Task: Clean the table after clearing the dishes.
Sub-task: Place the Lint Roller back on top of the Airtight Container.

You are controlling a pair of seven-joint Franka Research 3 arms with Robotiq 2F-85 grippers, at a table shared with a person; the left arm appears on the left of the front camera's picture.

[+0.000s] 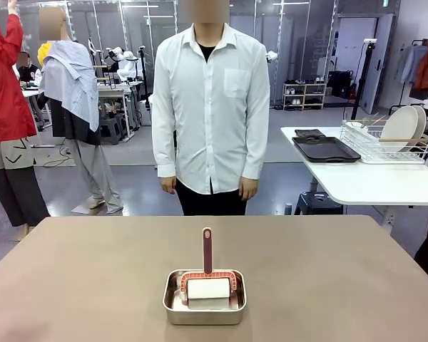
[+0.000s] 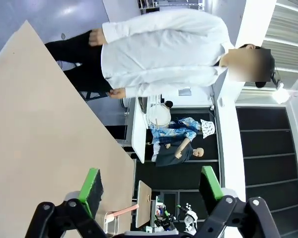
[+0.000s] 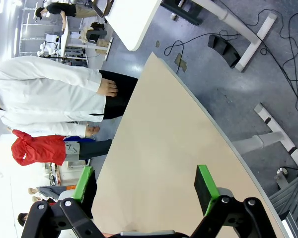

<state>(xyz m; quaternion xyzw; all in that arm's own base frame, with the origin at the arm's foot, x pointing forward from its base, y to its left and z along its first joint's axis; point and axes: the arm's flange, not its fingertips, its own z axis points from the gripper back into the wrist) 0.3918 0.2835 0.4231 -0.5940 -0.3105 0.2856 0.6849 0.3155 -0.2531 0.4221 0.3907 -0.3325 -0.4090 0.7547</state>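
The taupe-brown table point(image 1: 328, 271) spreads across the front view, with a person in a white shirt point(image 1: 210, 107) standing at its far side, hands down. The dishes stand on a white side table point(image 1: 371, 182) at the right: dark trays point(image 1: 326, 148) and white plates point(image 1: 403, 127) upright in a wire rack. In the left wrist view my left gripper point(image 2: 151, 184) is open above the table point(image 2: 35, 124), with nothing between its green pads point(image 2: 93, 184). My right gripper point(image 3: 144, 184) is open too, over the table's bare top point(image 3: 164, 148) near its corner.
A small steel pan point(image 1: 204, 308) sits near the table's front centre. In it lies a roller with a white roll point(image 1: 208, 288) and a red-brown handle pointing toward the person. Cables and table legs cover the floor point(image 3: 248, 74) beyond the corner.
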